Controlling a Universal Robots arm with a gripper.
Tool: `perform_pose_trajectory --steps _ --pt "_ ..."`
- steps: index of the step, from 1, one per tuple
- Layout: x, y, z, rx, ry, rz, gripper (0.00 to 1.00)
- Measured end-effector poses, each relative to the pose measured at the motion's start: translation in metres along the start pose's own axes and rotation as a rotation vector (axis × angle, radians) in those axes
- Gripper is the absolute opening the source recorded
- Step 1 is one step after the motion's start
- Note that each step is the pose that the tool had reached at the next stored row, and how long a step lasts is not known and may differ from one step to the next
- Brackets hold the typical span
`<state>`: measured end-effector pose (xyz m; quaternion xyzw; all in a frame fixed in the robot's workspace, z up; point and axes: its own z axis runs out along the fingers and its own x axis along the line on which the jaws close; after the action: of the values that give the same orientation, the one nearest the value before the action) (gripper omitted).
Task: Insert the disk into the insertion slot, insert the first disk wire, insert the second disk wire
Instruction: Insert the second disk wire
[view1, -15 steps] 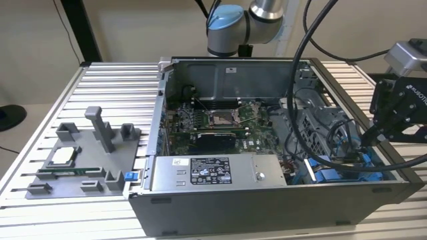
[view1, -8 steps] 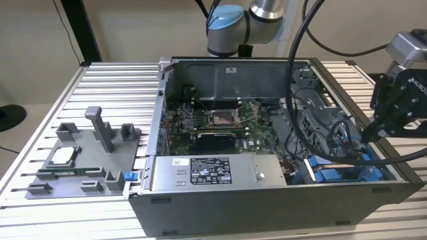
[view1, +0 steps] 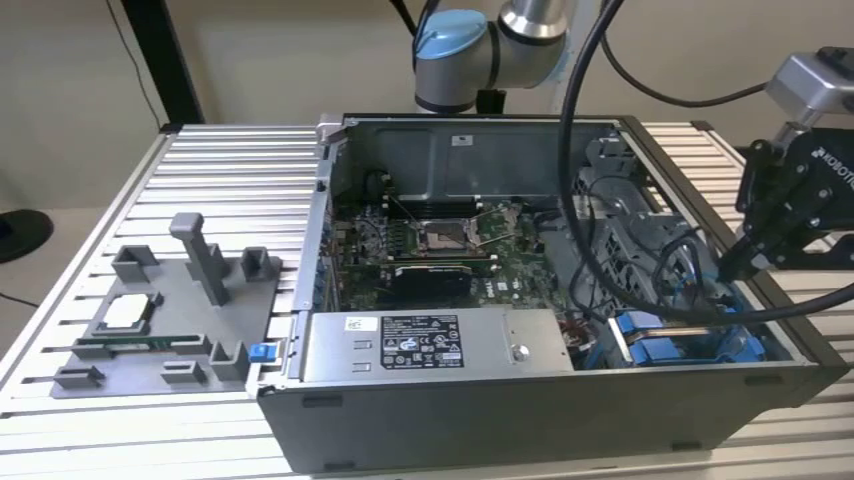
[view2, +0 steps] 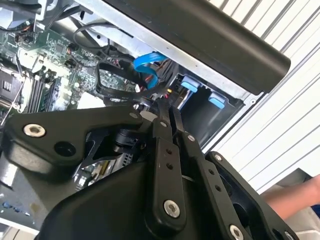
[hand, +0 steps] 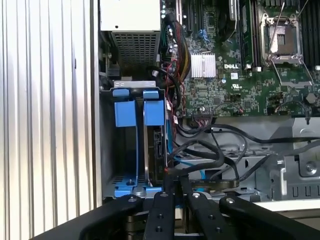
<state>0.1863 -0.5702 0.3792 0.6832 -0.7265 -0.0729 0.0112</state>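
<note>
Arm reaches down into the case (view1: 534, 420); gripper (view1: 738, 270) hangs just beside the seated disk (hand: 154, 112), fingers (hand: 171, 185) narrow, almost touching.

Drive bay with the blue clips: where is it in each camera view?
Exterior view: the grey-walled drive bay with blue plastic clips sits in the grey computer case's near corner, at the exterior view's right.
Second wrist view: it is beside the looped black cables and a blue ribbon cable.
First wrist view: it is between the ribbed metal table and the green circuit board.
Shared landmark: that circuit board.
</note>
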Motion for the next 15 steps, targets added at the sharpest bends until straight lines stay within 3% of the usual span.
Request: perform_pose_trajectory --steps 10,15 --pt "0.0001 0.0132 -0.0068 0.0 -0.0001 0.0 0.0" --pt "0.0016 0.0271 -0.0055 0.0011 0.0 0.0 0.0"
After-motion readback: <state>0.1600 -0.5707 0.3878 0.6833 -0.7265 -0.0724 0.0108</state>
